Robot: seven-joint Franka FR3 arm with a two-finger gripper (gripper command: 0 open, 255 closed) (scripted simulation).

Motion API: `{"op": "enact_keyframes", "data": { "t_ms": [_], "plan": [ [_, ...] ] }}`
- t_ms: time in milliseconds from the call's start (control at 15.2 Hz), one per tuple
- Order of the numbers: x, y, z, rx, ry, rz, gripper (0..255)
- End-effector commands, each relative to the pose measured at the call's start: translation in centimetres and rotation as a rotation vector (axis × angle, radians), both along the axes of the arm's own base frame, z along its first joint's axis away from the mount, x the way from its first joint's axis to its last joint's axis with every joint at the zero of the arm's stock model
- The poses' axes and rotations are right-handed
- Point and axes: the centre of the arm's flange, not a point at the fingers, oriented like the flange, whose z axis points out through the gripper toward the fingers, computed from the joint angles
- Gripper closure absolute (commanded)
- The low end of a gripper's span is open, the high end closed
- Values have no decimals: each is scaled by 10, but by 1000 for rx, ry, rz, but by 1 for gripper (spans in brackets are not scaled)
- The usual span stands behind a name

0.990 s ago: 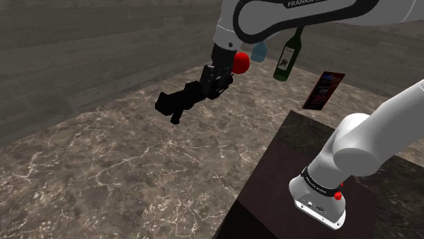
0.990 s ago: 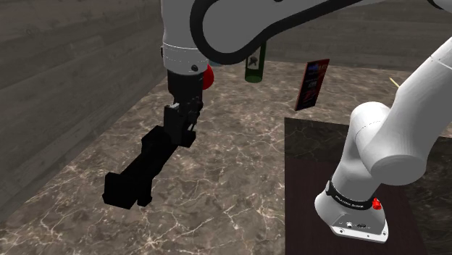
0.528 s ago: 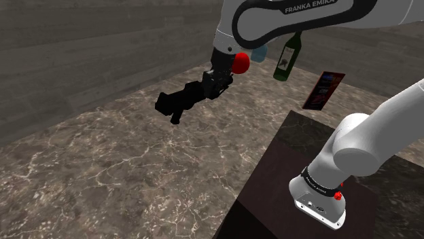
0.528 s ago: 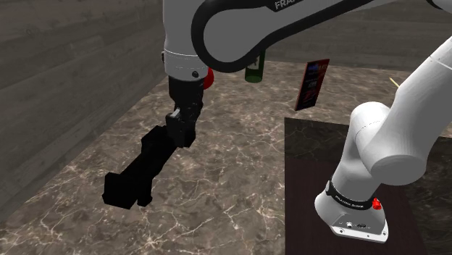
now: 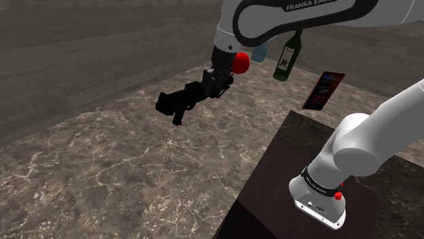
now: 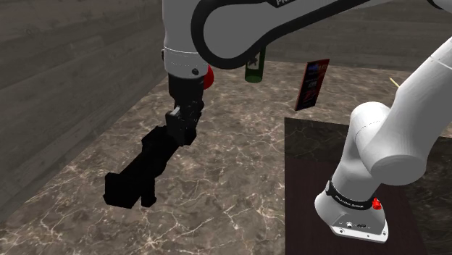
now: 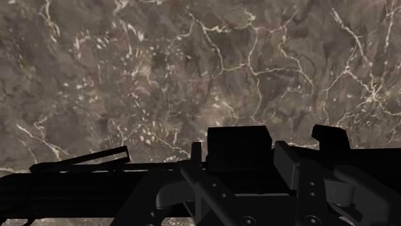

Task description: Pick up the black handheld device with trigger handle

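Note:
The black handheld device with a trigger handle (image 5: 178,102) lies on the marble counter (image 5: 122,176), with its handle pointing down. My gripper (image 5: 213,84) is shut on the device's far end. The second exterior view has the device (image 6: 141,170) slanting down and to the left from the gripper (image 6: 181,132), resting on the counter (image 6: 217,203). In the wrist view the device's dark body (image 7: 238,154) lies across the gripper, with the marble right beneath it.
A green bottle (image 5: 287,58) (image 6: 255,70) and a dark upright card (image 5: 323,90) (image 6: 312,84) stand at the counter's far side. The dark stand (image 5: 299,163) occupies the shoulder view's lower right. A grey plank wall (image 5: 81,47) bounds the counter behind and to the left.
The gripper and the held device have shifted only slightly, and the device's tilt has changed a little. The gripper has only just closed on the device.

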Motion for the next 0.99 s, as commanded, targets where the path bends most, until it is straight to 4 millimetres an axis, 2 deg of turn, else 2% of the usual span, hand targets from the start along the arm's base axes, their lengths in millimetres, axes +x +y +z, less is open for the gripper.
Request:
{"op": "enact_keyframes", "data": {
  "t_ms": [0, 792, 924],
  "plan": [
    [0, 0, 10, 0, 0, 0, 255],
    [0, 0, 73, 0, 0, 0, 255],
    [0, 0, 74, 0, 0, 0, 255]
  ]
}}
